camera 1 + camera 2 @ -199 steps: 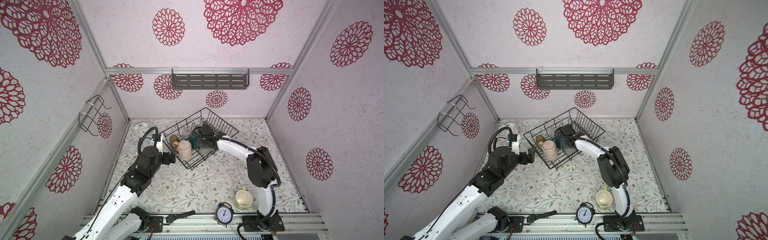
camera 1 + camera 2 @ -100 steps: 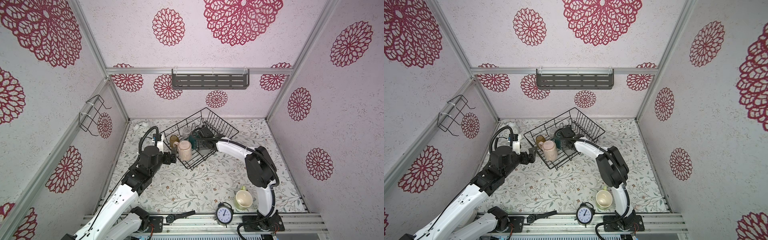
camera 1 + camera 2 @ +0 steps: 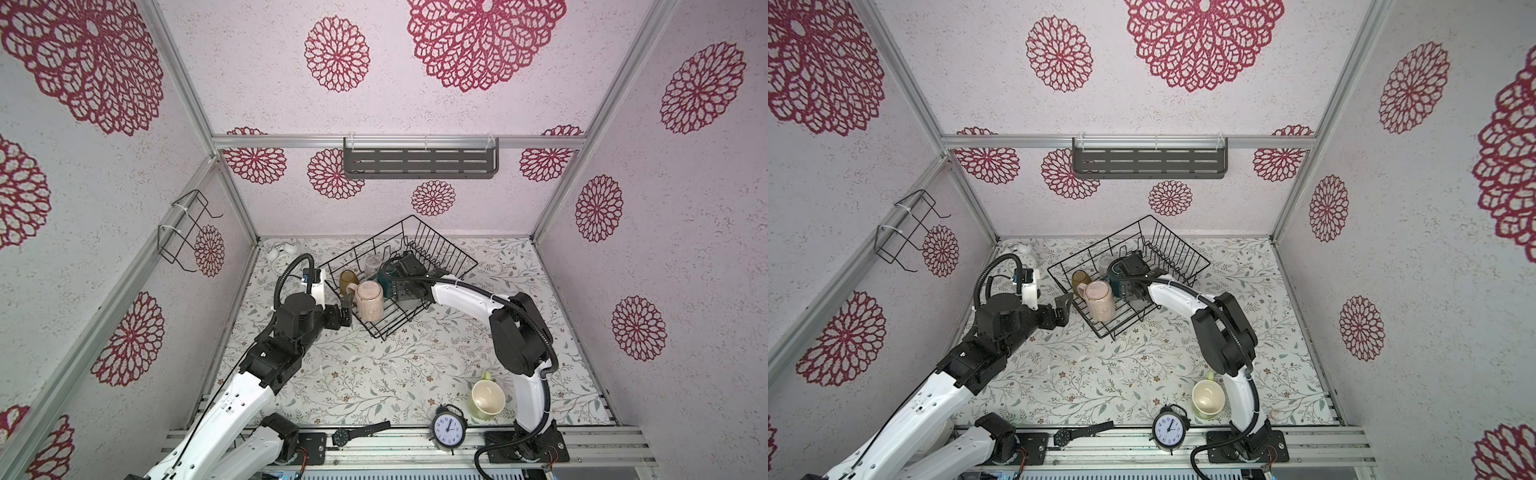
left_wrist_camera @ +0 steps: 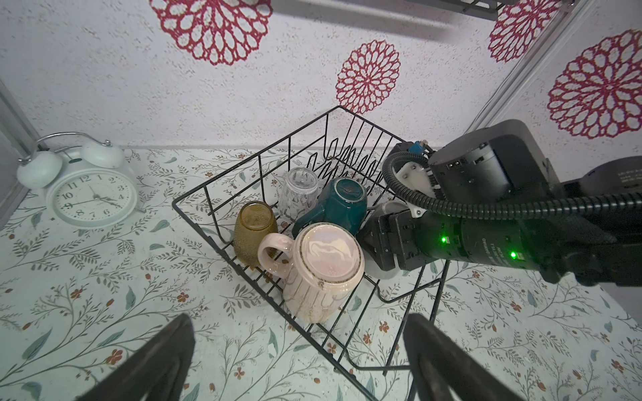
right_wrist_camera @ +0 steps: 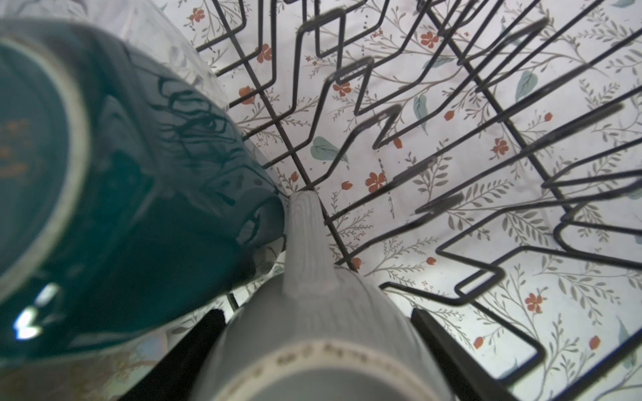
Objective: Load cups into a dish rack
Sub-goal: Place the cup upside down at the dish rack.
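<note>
Grey mug [image 5: 312, 347] gripped by right gripper [image 5: 316, 316] inside dish rack [image 3: 446, 239], teal mug [image 3: 385, 275] snug at its 11 o'clock from above; left gripper [image 4: 298, 323] gaping, empty

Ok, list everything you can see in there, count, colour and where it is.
table: 1, floral, whole floor
rack: 1, black wire, far middle of table
pink mug: 1, ribbed pink, upside down at rack's near end
tumbler: 1, amber, upside down in rack beside pink mug
glass: 1, clear, upside down in rack behind tumbler
teal mug: 1, dark teal, tilted in rack
grey mug: 1, grey, gripped inside rack
green mug: 1, pale yellow-green, table's near right
white clock: 1, white, far left corner
black clock: 1, black, near edge
watch: 1, black, left of black clock
bracket: 1, black wire, left wall
shelf: 1, dark grey, back wall
left gripper: 1, black, open, outside rack by pink mug
right gripper: 1, black, shut on grey mug
</note>
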